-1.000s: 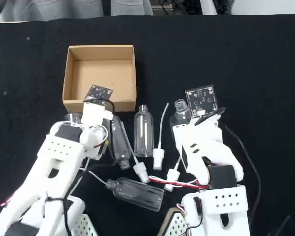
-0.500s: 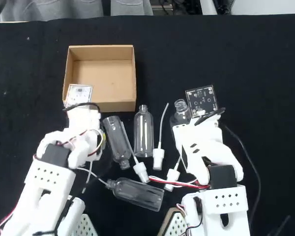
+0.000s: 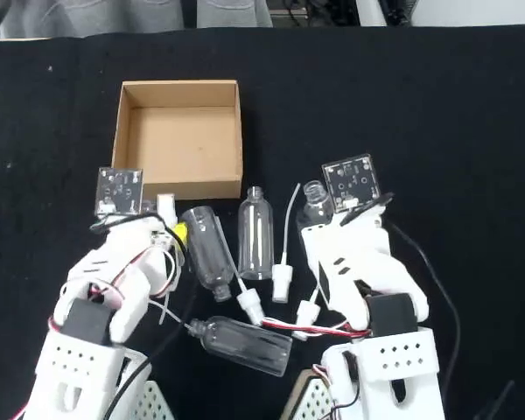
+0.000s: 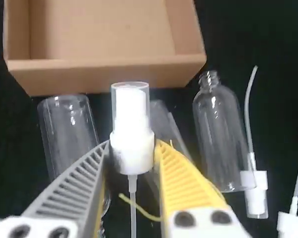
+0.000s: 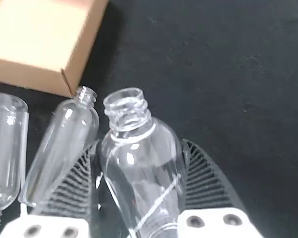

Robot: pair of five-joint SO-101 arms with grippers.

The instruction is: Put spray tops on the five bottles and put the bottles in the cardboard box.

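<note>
Left end effector (image 4: 131,147) raised near cardboard box (image 4: 104,74), gripping white spray top (image 4: 131,124), right end effector (image 5: 139,148) gripping clear bottle (image 5: 134,131)

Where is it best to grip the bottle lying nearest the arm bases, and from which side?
Probably mid-body on the bottle, coming down from above. It lies on its side, so a grip closing across its long axis meets the straight, wide part; the neck is narrow.

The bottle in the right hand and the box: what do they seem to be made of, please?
The clear round bottle looks like glossy transparent plastic, possibly glass: see-through, bright highlights. The brown open box looks like matte cardboard: raw folded edges.
</note>
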